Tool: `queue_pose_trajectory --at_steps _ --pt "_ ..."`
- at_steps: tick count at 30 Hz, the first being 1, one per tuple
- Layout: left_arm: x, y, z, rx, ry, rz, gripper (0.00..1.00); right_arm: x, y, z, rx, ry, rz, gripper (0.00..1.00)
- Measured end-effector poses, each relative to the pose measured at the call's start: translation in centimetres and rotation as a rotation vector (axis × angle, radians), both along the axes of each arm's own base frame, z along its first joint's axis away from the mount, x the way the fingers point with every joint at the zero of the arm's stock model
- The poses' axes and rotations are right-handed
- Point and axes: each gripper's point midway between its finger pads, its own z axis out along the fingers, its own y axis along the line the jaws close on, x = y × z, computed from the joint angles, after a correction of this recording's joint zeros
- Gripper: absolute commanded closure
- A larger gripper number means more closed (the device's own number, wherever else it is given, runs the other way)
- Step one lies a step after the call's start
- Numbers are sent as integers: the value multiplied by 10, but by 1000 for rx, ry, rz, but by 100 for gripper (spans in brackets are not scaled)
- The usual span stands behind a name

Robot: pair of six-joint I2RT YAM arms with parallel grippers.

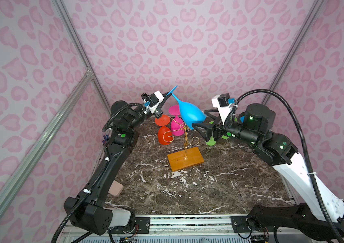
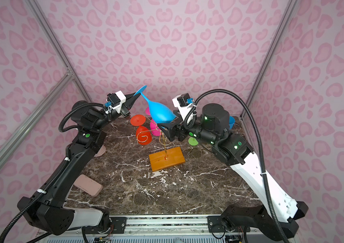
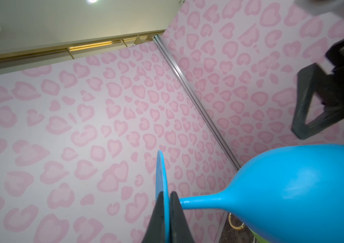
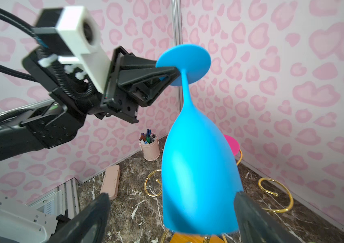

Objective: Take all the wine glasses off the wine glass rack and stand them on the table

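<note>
Blue glass point(image 1: 190, 113) point(image 2: 160, 113) point(image 3: 293, 185) point(image 4: 198, 168) is off the rack point(image 1: 188, 162) point(image 2: 166, 161). It's held in the air just above rack's top, tilted, foot up & bowl mouth down over the gold scrolls. No wire round its stem in R wrist view. L hand point(image 1: 168, 94) point(image 2: 137, 95) point(image 3: 166, 195) point(image 4: 175, 72) is clenched on the foot disc, pinching both faces right next to the stem; clear in both wrist views. R hand point(image 1: 200, 118) point(image 2: 168, 121) point(image 4: 172, 210) is released, jaws spread wide w/ the bowl's rim end between them. In R wrist view one finger point(image 4: 95, 214) stands clear of the bowl; the other finger point(image 4: 251, 216) sits right at its edge, can't tell if touching. Rack stands upright on the dark marbled counter point(image 1: 188, 193) point(image 2: 166, 189), wooden base flat, twisted stem rising from base centre. Red glass point(image 1: 163, 134) point(image 2: 143, 136) & pink glass point(image 1: 176, 126) point(image 2: 153, 128) hang foot-up on rack's arms, far side toward L arm. Green foot point(image 1: 210, 142) point(image 2: 193, 141) shows on rack's R-arm side, rest of it hidden behind R hand. Pink case point(image 1: 115, 188) point(image 2: 87, 185) point(image 4: 110, 182) lies flat on the counter well apart from rack, near side, by L arm. Pen pot point(image 4: 150, 145) stands at the wall, well apart from rack, seen clearly in R wrist view only.
</note>
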Motion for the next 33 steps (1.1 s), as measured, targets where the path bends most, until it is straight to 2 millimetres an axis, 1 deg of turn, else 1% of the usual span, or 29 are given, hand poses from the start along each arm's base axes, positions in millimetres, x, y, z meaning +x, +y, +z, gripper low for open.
queue_pose_trajectory --at_steps 3,6,9,11,13,15,18,26,31,33 --pt "8 9 0 -56 59 25 97 -15 -23 12 57 -49 -29 12" --pt "12 14 0 -106 105 22 97 -21 -47 15 100 -89 -82 18" --pt "12 17 3 -150 135 5 97 -16 -64 13 130 -95 -139 25" --pt "11 17 3 -176 152 -7 97 -8 -67 13 148 -87 -161 32" --pt "11 18 3 -197 173 -19 97 0 -64 10 151 -82 -168 37" --pt "10 18 4 -216 184 -30 97 7 -57 6 152 -63 -155 41" --pt "8 20 6 -238 199 -41 97 18 -48 1 151 -42 -147 45" --pt "-1 21 14 -270 202 -66 97 44 -27 -4 158 -26 -125 48" --pt "-2 20 13 -274 215 -79 97 57 -16 -3 170 -27 -110 50" --pt "-2 20 13 -278 224 -84 97 62 -12 2 184 -29 -108 52"
